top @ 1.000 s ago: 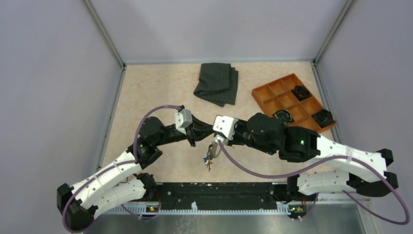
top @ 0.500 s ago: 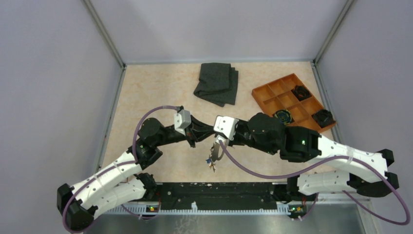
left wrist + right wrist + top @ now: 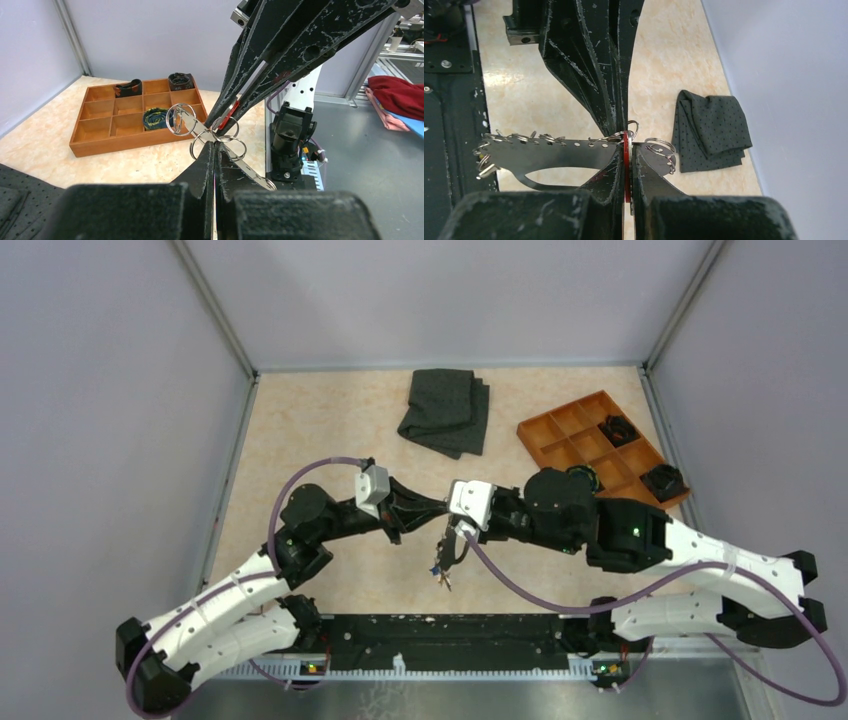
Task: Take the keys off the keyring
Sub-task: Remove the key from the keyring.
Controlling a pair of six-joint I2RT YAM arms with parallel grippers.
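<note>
The keyring (image 3: 549,150) is a flat pale metal band with holes and several small split rings, held in the air between both arms. My left gripper (image 3: 215,145) is shut on the band's edge, with wire rings (image 3: 180,119) around its tip. My right gripper (image 3: 626,142) is shut on a red-headed key (image 3: 626,160) that hangs from one ring. From above, the band (image 3: 445,552) hangs down below the two grippers, with small keys (image 3: 441,577) at its low end. The left fingers (image 3: 589,65) come at the band from the side.
A folded dark grey cloth (image 3: 445,410) lies at the back middle. An orange compartment tray (image 3: 560,425) with black clumps stands at the back right. A black rail (image 3: 450,630) runs along the near table edge between the arm bases.
The right gripper and the keyring have shifted a little to the right, and the dangling end has swung right with them. Both grips stay shut.
</note>
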